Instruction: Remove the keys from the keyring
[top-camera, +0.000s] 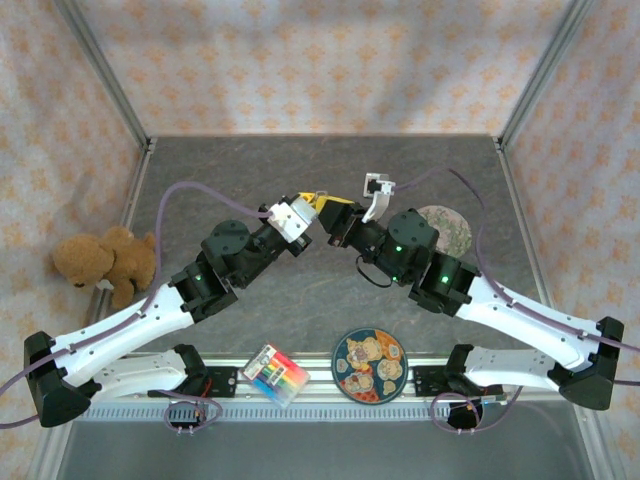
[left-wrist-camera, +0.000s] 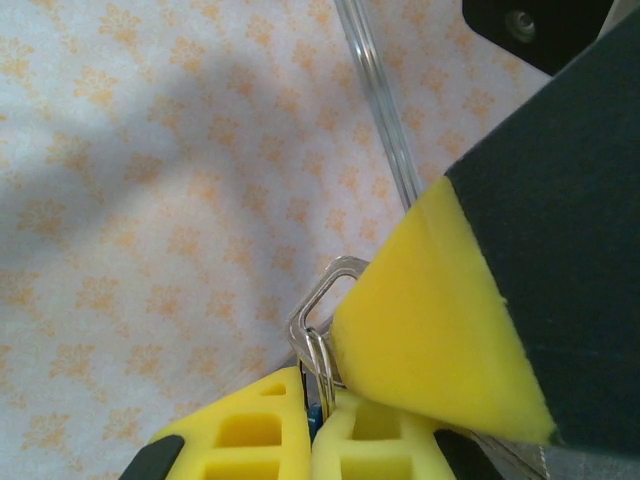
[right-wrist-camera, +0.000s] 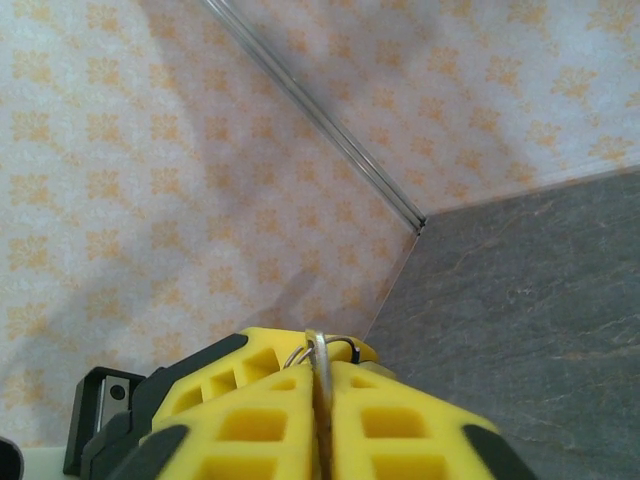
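Observation:
Both grippers meet above the middle of the table, held in the air. In the left wrist view my left gripper (left-wrist-camera: 312, 388) is shut on the keyring, and a sliver of its blue tag (left-wrist-camera: 316, 416) shows between the yellow fingers. Thin wire loops (left-wrist-camera: 322, 358) rise from the tag and pass through the silvery key's head (left-wrist-camera: 318, 296). The right gripper's yellow finger (left-wrist-camera: 430, 330) covers the rest of the key. In the right wrist view my right gripper (right-wrist-camera: 322, 372) is shut on the key (right-wrist-camera: 319, 352), seen edge-on. From above, the left gripper (top-camera: 316, 202) and right gripper (top-camera: 338, 213) touch tip to tip.
A teddy bear (top-camera: 105, 262) lies at the left wall. A crayon box (top-camera: 276, 374) and a round patterned plate (top-camera: 368, 365) sit at the near edge. A round mottled mat (top-camera: 448, 228) lies behind the right arm. Patterned cloth walls and metal posts enclose the table (top-camera: 250, 170).

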